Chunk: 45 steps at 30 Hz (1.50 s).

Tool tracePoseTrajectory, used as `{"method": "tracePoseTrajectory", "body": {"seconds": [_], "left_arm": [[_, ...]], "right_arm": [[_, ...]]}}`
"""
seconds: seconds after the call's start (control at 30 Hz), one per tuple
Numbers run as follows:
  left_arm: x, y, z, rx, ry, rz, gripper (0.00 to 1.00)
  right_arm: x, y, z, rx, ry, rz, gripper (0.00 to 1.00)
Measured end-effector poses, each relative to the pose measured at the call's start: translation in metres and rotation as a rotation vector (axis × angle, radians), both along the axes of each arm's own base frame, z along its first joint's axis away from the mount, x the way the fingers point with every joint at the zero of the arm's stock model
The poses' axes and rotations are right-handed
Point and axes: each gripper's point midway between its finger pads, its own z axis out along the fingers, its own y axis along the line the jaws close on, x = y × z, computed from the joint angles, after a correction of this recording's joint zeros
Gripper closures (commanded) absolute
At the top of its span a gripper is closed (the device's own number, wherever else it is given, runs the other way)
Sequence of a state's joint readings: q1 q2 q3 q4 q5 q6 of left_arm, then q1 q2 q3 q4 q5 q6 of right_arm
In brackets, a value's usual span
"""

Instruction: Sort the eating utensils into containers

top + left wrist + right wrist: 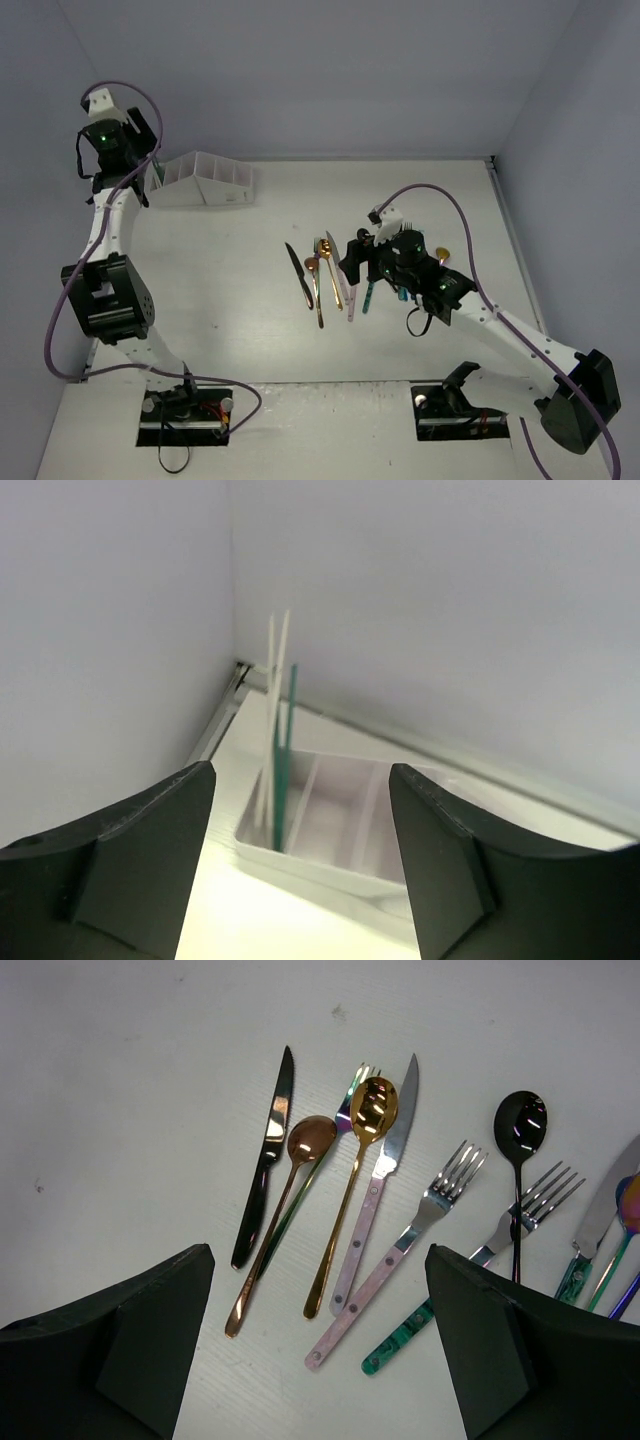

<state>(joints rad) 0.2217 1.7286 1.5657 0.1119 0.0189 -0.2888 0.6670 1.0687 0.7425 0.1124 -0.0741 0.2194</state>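
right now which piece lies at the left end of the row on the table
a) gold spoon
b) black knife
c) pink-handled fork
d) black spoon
b, the black knife lies leftmost, just outside the copper spoon, with the other three further right

You were running a robotics lab cell, not a home kitchen. Plain pale walls (pixel 300 70) closed in a white table (pixel 230 290) on three sides, meeting it at a bare seam. The left arm (pixel 110 290) and right arm (pixel 500 325) were fixed at the table's near edge, with loose wiring showing at their bases and purple cables (pixel 425 187) looping free along them. The eating utensils (pixel 373 1110) lay straight on the tabletop in a loose row. The containers (pixel 205 180) sat alone near the far left corner.
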Motion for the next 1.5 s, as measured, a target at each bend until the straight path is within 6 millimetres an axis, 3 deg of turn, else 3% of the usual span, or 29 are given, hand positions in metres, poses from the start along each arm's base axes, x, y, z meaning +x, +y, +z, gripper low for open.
{"method": "tracePoseTrajectory", "body": {"seconds": [0.13,0.27,0.4,0.5,0.67,0.87,1.2,1.3,1.5], "left_arm": [[-0.051,-0.046,0.036,-0.082,-0.039,-0.019,0.3],[-0.102,-0.116,0.033,-0.143,0.026,-0.125,0.28],[-0.163,-0.181,-0.001,-0.188,0.158,-0.269,0.25],[-0.206,-0.204,-0.034,-0.206,0.264,-0.338,0.2],[-0.26,-0.204,-0.089,-0.208,0.418,-0.365,0.15],[-0.293,-0.198,-0.118,-0.17,0.486,-0.401,0.15],[-0.311,-0.198,-0.159,-0.141,0.551,-0.448,0.15],[-0.311,-0.199,-0.157,-0.138,0.538,-0.455,0.15],[-0.309,-0.199,-0.151,-0.131,0.511,-0.462,0.15]], "right_arm": [[-0.002,-0.007,-0.004,-0.019,0.018,-0.027,0.16],[-0.004,-0.015,-0.013,-0.049,0.052,-0.061,0.17],[-0.007,-0.02,-0.019,-0.06,0.083,-0.088,0.18],[-0.008,-0.024,-0.024,-0.07,0.102,-0.106,0.18],[-0.009,-0.036,-0.032,-0.102,0.132,-0.156,0.19],[-0.004,-0.046,-0.058,-0.143,0.217,-0.222,0.25],[-0.003,-0.064,-0.147,-0.258,0.489,-0.388,0.44],[-0.001,-0.067,-0.159,-0.274,0.523,-0.428,0.51],[0.009,-0.063,-0.161,-0.252,0.529,-0.469,0.53]]}}
